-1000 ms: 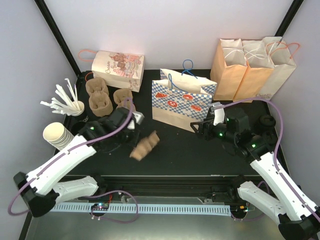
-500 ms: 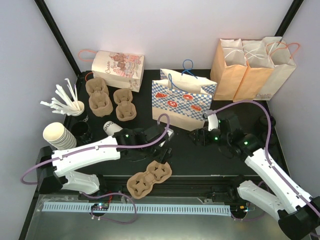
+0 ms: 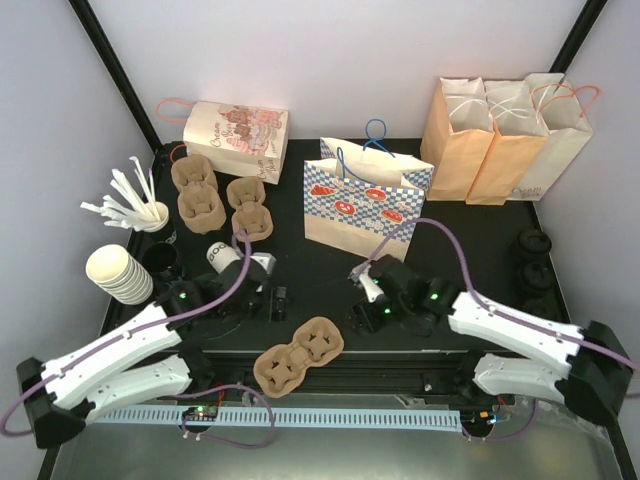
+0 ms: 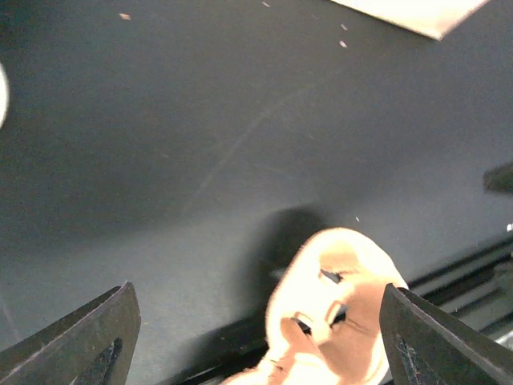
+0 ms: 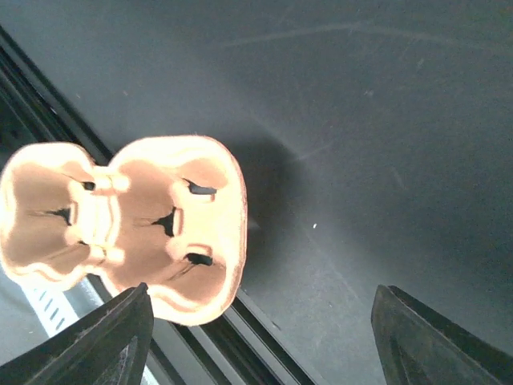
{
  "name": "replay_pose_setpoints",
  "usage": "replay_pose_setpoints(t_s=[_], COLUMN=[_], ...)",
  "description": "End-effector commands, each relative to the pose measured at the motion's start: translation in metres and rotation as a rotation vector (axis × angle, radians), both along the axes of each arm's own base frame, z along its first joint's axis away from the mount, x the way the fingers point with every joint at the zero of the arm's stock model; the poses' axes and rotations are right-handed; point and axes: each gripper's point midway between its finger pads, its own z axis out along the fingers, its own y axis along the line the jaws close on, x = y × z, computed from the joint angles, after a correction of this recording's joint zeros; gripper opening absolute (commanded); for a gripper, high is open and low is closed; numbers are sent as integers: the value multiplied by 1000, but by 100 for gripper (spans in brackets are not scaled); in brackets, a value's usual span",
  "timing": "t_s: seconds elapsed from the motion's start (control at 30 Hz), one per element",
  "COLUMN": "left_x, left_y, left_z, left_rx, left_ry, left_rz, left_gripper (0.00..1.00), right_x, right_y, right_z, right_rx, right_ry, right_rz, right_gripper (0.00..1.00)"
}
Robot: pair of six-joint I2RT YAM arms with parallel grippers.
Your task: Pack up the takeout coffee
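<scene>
One small white paper coffee cup with black printing (image 3: 222,257) lies tipped on its side on the black table (image 3: 320,285), left of centre, just beside my left arm; whether it wears a lid I cannot tell. A round black cup-like thing (image 3: 161,260) stands just left of it, too dark to identify. My left gripper (image 3: 278,301) hovers low over the table near the cup, jaws spread wide and empty; its wrist view shows bare table between the fingers (image 4: 88,345) and the edge of the brown pulp two-cup carrier (image 4: 337,305) below. That carrier (image 3: 298,355) lies flat, wells up, overhanging the table's near edge. My right gripper (image 3: 358,308) hangs just right of it, jaws apart and holding nothing; its wrist view looks straight down on the carrier (image 5: 128,224). Further out: more brown pulp carriers (image 3: 215,195) stacked at back left, a stack of plain white cups (image 3: 115,272), a cup of white stirrers (image 3: 135,205), a blue checked paper bag (image 3: 360,205) at centre, a printed white bag (image 3: 235,138) behind, three tan bags (image 3: 500,125) at back right, black lids (image 3: 532,260) by the right edge.
</scene>
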Motion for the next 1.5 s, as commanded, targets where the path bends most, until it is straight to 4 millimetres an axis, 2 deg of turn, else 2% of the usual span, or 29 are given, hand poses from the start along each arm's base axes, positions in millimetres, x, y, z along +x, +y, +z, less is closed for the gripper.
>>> replay_pose_setpoints(t_s=[0.0, 0.03, 0.17, 0.4, 0.57, 0.73, 0.87, 1.03, 1.13, 1.17, 1.2, 1.23, 1.27, 1.3, 1.47], left_x=[7, 9, 10, 9, 9, 11, 11, 12, 13, 14, 14, 14, 14, 14, 15], left_y=[16, 20, 25, 29, 30, 31, 33, 33, 30, 29, 28, 27, 25, 24, 25], left_z=[9, 8, 12, 12, 12, 14, 19, 20, 18, 18, 18, 17, 17, 16, 11], left_rx=[-90, -97, -102, -98, -91, -99, -109, -120, -129, -134, -141, -147, -152, -155, -132], left_ry=[-15, -15, -29, -32, -33, -43, -50, -61, -57, -56, -56, -56, -55, -55, -58], left_rz=[67, 77, 69, 66, 64, 70, 74, 79, 75, 73, 73, 71, 66, 61, 48], left_gripper=[85, 85, 85, 85, 85, 85, 85, 85, 85, 85, 85, 85, 85, 85, 85], right_x=[1, -1, -5, -1, -4, 0, 17, 51, 66, 69, 71, 73, 74, 76, 90], right_y=[23, 28, 45, 51, 62, 64, 47, -2, -31, -38, -45, -50, -55, -61, -81], right_z=[-19, -29, -41, -66, -74, -72, -60, -54, -54, -54, -54, -54, -53, -50, -28], right_rx=[-61, -99, -162, -255, -257, -234, -248, -230, -200, -190, -187, -198, -221, -253, -340], right_ry=[-21, -15, -12, -12, 9, 7, -45, -36, -21, -18, -19, -22, -35, -53, -142], right_rz=[8, 22, 58, 54, 71, 30, -64, -215, -312, -337, -352, -363, -369, -376, -439], right_gripper=[77, 77, 76, 66, 47, 22, 17, 11, 12, 16, 32, 56, 69, 73, 76])
